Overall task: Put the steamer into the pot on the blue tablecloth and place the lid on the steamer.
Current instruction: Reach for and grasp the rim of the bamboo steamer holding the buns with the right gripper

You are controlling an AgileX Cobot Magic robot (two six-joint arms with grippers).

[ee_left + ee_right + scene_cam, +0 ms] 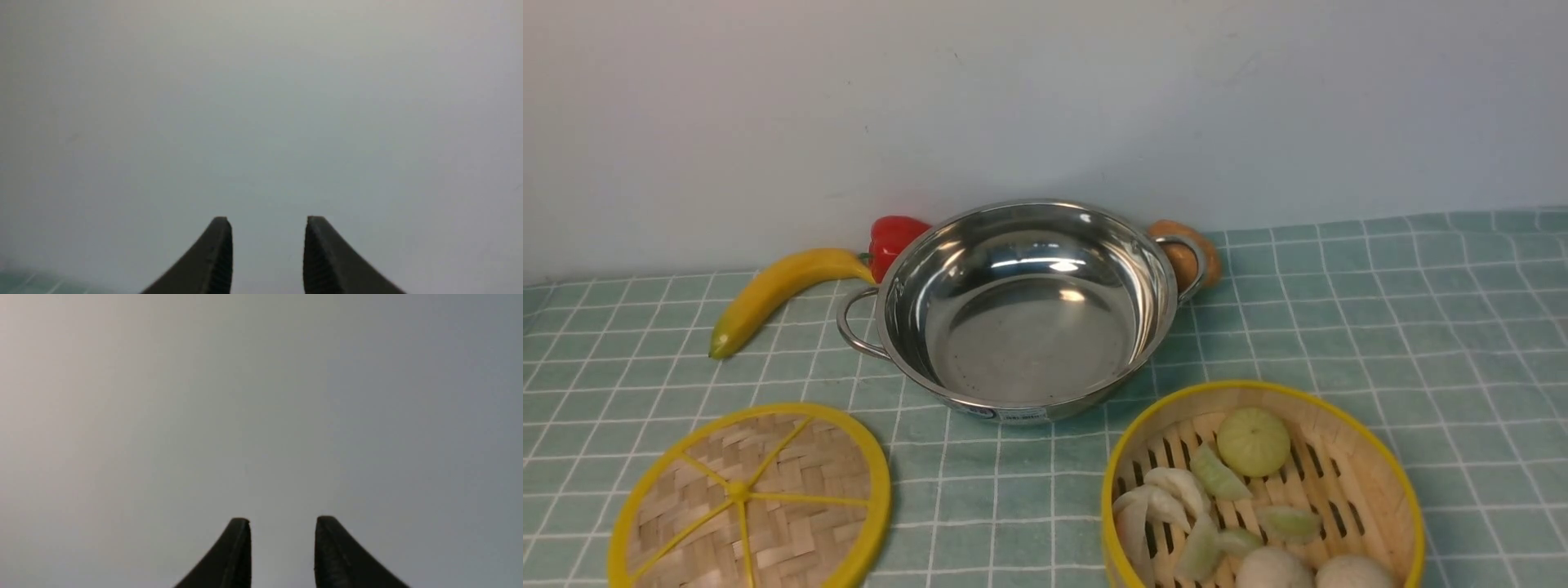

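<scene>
The shiny steel pot (1021,314) stands empty at the middle back of the blue tablecloth (1380,327). Near the front right sits the steamer (1262,490), a yellow-rimmed bamboo basket holding dumplings and buns. The flat woven lid (752,498) lies at the front left. Neither arm shows in the front view. In the left wrist view my left gripper (267,222) is open with nothing between its fingers, facing a plain pale wall. My right gripper (282,522) is likewise open and empty, facing the same bare wall.
A yellow banana (780,294) and a red pepper (892,241) lie behind the pot on its left. A brown round item (1188,253) sits behind the pot's right handle. A white wall rises just behind the cloth.
</scene>
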